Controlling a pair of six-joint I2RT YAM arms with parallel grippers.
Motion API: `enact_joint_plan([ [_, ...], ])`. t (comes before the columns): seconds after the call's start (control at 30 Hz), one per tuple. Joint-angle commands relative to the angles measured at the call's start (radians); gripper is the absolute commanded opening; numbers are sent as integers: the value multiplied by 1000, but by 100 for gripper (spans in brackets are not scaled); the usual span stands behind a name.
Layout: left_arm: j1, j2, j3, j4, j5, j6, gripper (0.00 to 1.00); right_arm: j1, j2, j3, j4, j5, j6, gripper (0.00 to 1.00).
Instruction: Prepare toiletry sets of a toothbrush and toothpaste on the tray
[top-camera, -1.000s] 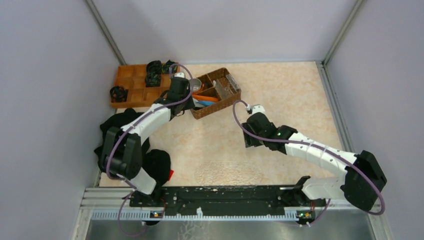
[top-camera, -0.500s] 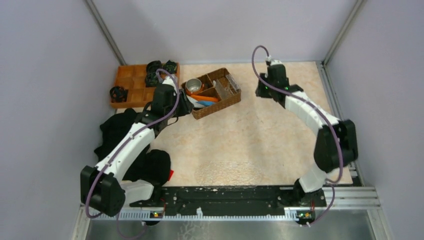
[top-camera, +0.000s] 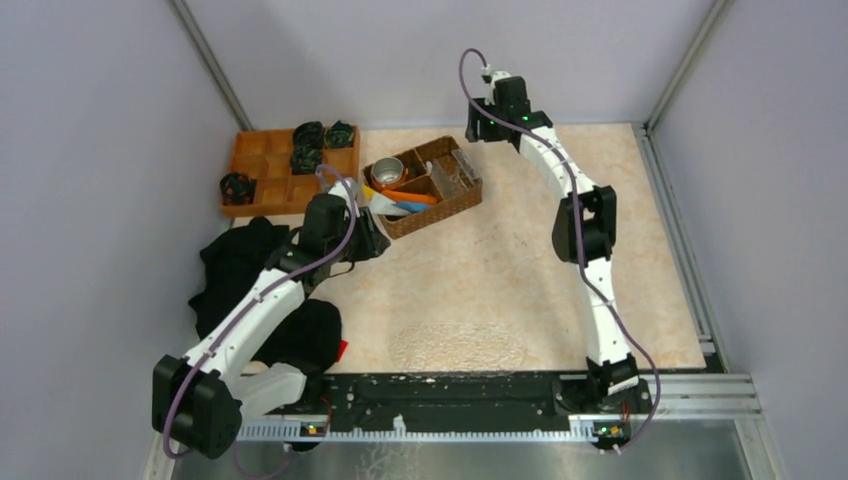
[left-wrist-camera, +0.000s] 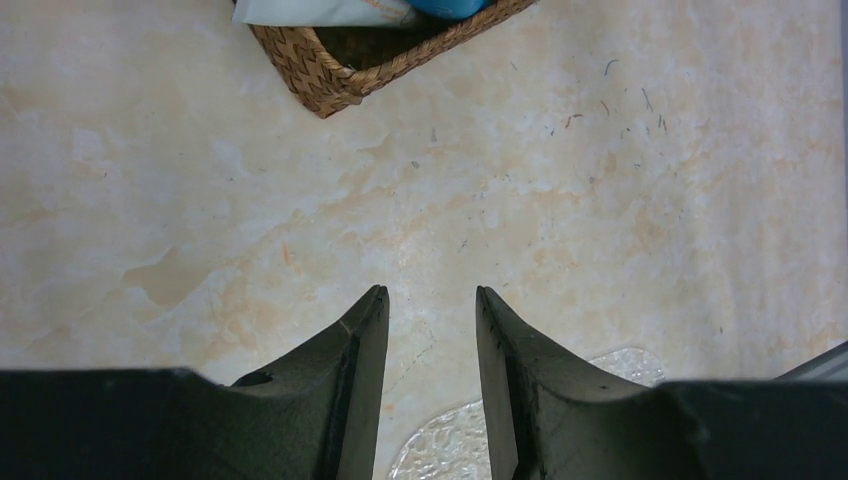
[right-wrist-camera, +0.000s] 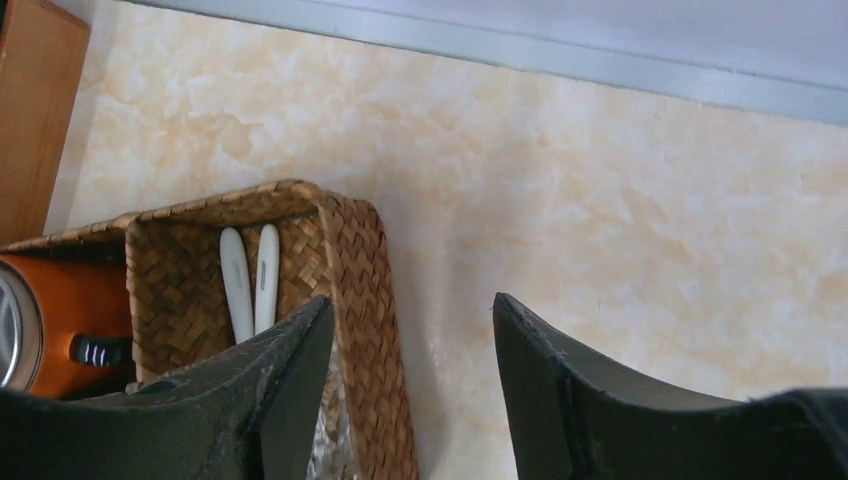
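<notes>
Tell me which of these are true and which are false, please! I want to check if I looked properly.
1. No toothbrush lies on the clear tray. True.
2. Two white toothbrushes lie in the wicker basket. True.
3. The left gripper is holding a tube. False: its fingers stand apart over the bare table with nothing between them.
4. The right gripper hangs over the clear tray. False: it is at the far side of the table, open, above a corner of the wicker basket.
5. The wicker basket sits inside the orange wooden tray. False: it stands on the table beside that tray.
</notes>
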Motion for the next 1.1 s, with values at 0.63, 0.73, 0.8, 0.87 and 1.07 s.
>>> enact_joint_plan([
  [0.63, -7, 25, -70, 59, 77, 6, 37, 44, 80, 5, 130, -393, -74, 55],
  [0.73, -8, 23, -78, 60, 74, 9, 37, 58, 76, -11, 135, -381, -74, 53],
  [0.8, -8, 18, -83, 57, 71, 11, 37, 67, 57, -45, 136, -365, -86, 48],
  [0.87, -8, 19, -88, 60, 70, 13, 37, 76, 4, -130, 176, -338, -99, 47],
  [1.07, -8, 35, -102, 79, 81, 12, 36, 84, -184, -370, 311, -235, -124, 66],
])
